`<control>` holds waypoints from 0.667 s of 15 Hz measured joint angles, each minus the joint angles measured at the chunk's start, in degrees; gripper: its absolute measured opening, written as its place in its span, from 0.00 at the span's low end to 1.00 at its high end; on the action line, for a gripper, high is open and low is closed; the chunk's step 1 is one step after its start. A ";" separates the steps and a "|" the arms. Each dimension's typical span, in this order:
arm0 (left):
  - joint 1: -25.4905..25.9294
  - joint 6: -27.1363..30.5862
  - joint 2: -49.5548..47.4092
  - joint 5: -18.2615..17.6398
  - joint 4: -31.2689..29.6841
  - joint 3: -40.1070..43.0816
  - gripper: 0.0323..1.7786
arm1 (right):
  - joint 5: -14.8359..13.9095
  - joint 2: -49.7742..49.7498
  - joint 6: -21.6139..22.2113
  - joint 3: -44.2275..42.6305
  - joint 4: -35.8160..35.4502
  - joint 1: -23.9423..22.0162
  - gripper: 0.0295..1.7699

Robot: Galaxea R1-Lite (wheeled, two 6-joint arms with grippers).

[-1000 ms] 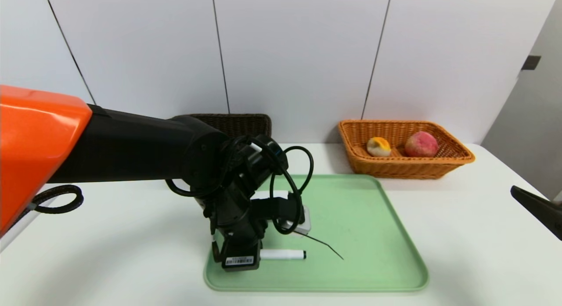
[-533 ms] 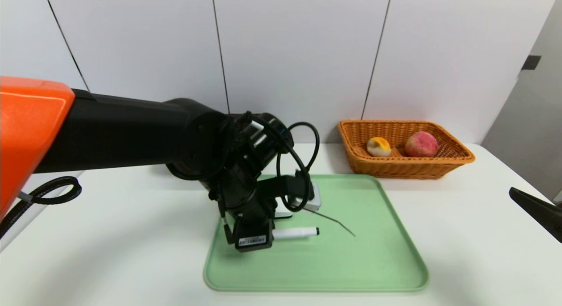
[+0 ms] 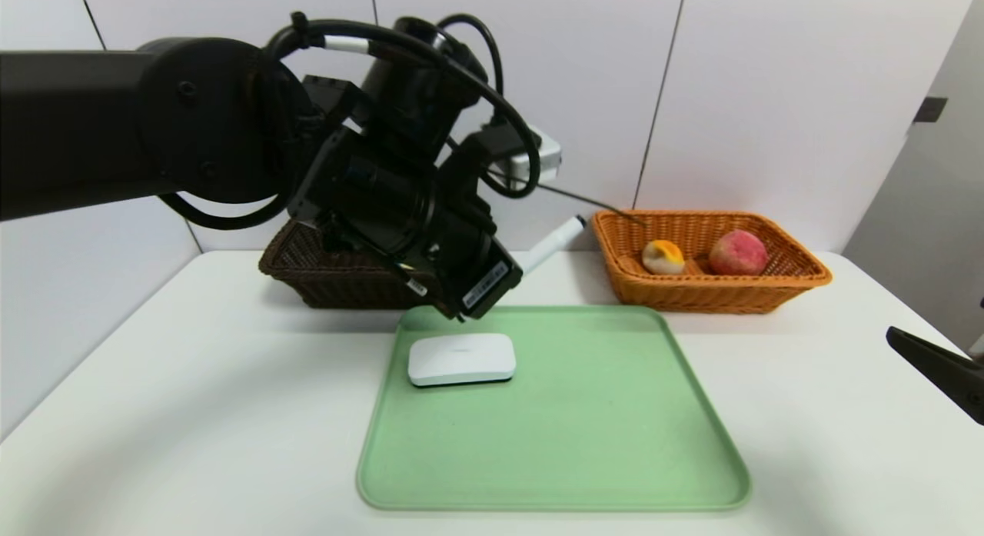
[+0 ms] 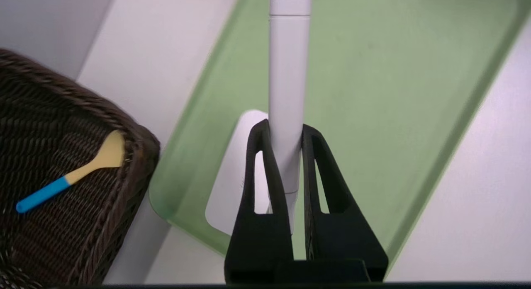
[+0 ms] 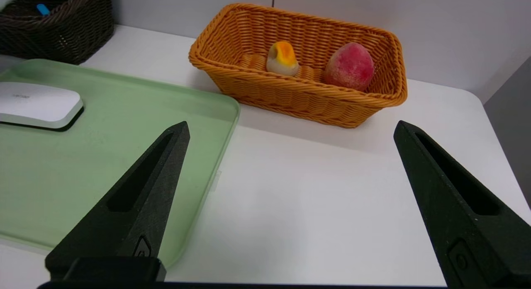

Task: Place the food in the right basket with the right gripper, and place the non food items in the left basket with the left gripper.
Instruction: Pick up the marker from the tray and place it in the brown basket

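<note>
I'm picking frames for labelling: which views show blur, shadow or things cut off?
Head view: sharp; the left gripper hides part of the marker, the white box casts a soft shadow on the green tray. Left wrist view: marker cut by the frame edge, dark basket slightly smeared. Right wrist view: crisp; orange basket throws a faint shadow.

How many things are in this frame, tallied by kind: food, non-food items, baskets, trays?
Food: 2, the peach and the bun, both in the orange basket.
Non-food items: 3, the marker in the left claw, the spoon in the dark basket, the white box on the tray.
Baskets: 2.
Trays: 1.
Total: 8.
</note>
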 joint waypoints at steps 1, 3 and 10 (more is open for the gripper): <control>0.10 -6.12 -1.24 2.67 -5.40 1.94 0.06 | 0.10 0.13 -0.02 -0.02 -0.28 0.02 0.96; 1.05 -15.97 -3.19 10.18 -17.38 8.17 0.06 | 0.52 0.28 -0.06 -0.30 -0.30 0.02 0.96; 18.52 -20.99 -6.23 25.65 -54.76 25.03 0.06 | 0.93 0.11 -1.38 -0.69 -0.13 -0.05 0.96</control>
